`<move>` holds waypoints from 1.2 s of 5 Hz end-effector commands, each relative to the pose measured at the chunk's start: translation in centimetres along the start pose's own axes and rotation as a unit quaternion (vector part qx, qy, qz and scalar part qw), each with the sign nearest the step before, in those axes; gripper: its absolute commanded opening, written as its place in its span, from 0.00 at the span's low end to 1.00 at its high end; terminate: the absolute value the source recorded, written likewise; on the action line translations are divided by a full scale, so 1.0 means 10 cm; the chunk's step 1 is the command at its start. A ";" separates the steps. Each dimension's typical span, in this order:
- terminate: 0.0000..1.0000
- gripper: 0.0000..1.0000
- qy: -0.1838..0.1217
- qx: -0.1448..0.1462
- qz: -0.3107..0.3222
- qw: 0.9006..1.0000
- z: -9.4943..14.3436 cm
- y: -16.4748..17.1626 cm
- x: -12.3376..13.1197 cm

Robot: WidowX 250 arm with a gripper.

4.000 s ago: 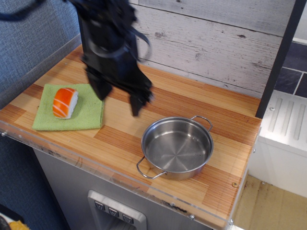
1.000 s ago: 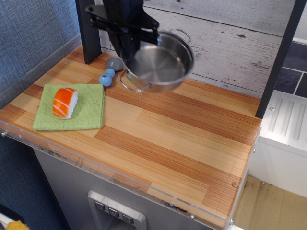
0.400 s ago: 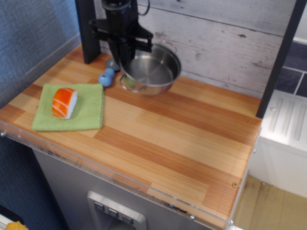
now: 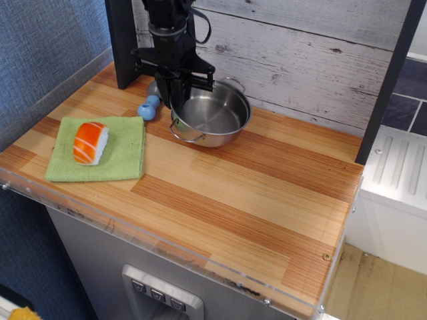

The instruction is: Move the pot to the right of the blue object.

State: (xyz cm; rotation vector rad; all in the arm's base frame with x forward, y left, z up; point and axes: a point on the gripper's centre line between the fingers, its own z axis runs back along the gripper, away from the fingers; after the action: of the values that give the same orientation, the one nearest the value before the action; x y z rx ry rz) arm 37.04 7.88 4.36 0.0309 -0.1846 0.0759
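The shiny steel pot [image 4: 213,117] with two wire loop handles sits on or just above the wooden counter at the back, near the wall. The small light-blue peanut-shaped piece [image 4: 149,107] lies just left of it, so the pot is on its right. My black gripper [image 4: 176,100] reaches straight down at the pot's left rim and looks shut on that rim. Its fingertips are partly hidden by the pot wall.
A green cloth [image 4: 100,150] with an orange-and-white sushi piece [image 4: 90,142] lies at the front left. A grey round object [image 4: 157,88] sits behind the blue piece. A black post [image 4: 121,40] stands at the back left. The plank wall [image 4: 300,47] is close behind the pot.
The gripper carried the pot from the front right of the counter to the back, then lowered it from its raised, tilted pose to level at the counter beside the blue piece.
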 end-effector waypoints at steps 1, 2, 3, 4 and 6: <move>0.00 0.00 -0.017 0.004 0.005 1.000 0.03 0.12 0.03; 0.00 0.00 -0.011 0.002 0.008 1.000 -0.02 0.12 0.00; 0.00 0.00 -0.013 -0.002 0.008 1.000 -0.04 0.09 -0.01; 0.00 1.00 0.005 -0.001 0.010 1.000 -0.08 0.07 -0.04; 0.00 1.00 0.011 0.015 0.025 1.000 -0.07 0.07 -0.07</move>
State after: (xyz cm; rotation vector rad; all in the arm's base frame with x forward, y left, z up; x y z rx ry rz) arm 36.59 8.33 1.77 0.0454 -0.1101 0.1344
